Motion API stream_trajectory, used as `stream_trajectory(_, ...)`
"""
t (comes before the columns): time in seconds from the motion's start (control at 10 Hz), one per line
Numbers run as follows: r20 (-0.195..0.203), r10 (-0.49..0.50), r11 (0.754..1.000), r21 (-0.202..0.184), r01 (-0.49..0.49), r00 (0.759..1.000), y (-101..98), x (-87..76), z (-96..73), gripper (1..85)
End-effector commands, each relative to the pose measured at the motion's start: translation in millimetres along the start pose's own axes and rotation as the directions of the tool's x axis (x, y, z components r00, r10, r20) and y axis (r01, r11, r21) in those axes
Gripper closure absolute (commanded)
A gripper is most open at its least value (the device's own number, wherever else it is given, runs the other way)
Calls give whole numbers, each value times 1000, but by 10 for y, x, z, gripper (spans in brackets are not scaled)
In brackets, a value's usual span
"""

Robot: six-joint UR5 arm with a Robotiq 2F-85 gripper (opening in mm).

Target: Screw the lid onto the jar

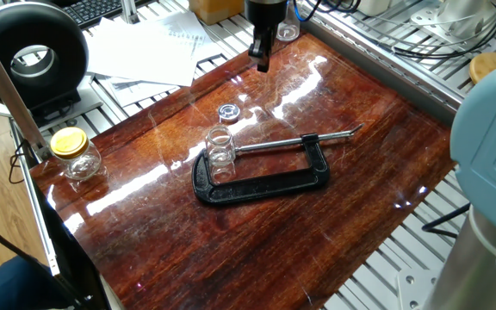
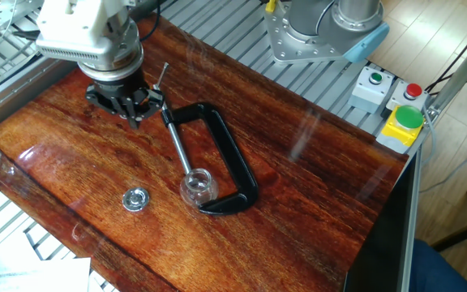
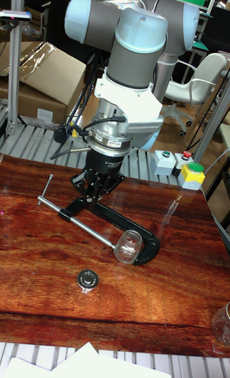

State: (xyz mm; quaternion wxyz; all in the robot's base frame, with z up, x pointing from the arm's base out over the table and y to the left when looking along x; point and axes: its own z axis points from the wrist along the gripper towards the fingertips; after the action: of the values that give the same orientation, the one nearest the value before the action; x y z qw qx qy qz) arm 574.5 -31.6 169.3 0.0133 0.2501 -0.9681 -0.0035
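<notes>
The small clear jar [image 1: 220, 146] [image 2: 196, 186] [image 3: 130, 247] stands upright with its mouth bare, held in the jaws of a black C-clamp [image 1: 265, 182] [image 2: 232, 158] [image 3: 118, 219]. The silver lid [image 1: 227, 111] [image 2: 136, 198] [image 3: 87, 280] lies flat on the wooden table [image 1: 317, 232], a short way from the jar. My gripper [image 1: 263, 64] [image 2: 134, 113] [image 3: 94, 200] hovers well above the table near the clamp's screw handle, well away from both lid and jar. Its fingers look drawn together with nothing between them.
A rounder glass jar with a yellow lid [image 1: 74, 152] stands at the table's left corner. Papers [image 1: 145, 47] and a black ring-shaped device [image 1: 28, 53] lie beyond the edge. A box with buttons [image 2: 389, 101] [image 3: 182, 165] sits off the far side.
</notes>
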Motion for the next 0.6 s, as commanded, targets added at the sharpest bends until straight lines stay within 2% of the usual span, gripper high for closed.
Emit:
stream_trajectory(0.0, 4, 100, 991, -90, -99, 995, 230, -34, -20, 843)
stream_trajectory(0.2, -9, 154, 988, -35, -154, 988, 91, 10, -11, 843)
stream_trajectory(0.4, 1, 154, 988, -21, -154, 988, 53, -10, -10, 843)
stream_trajectory(0.5, 15, 112, 994, -19, -111, 994, 42, -45, -10, 843)
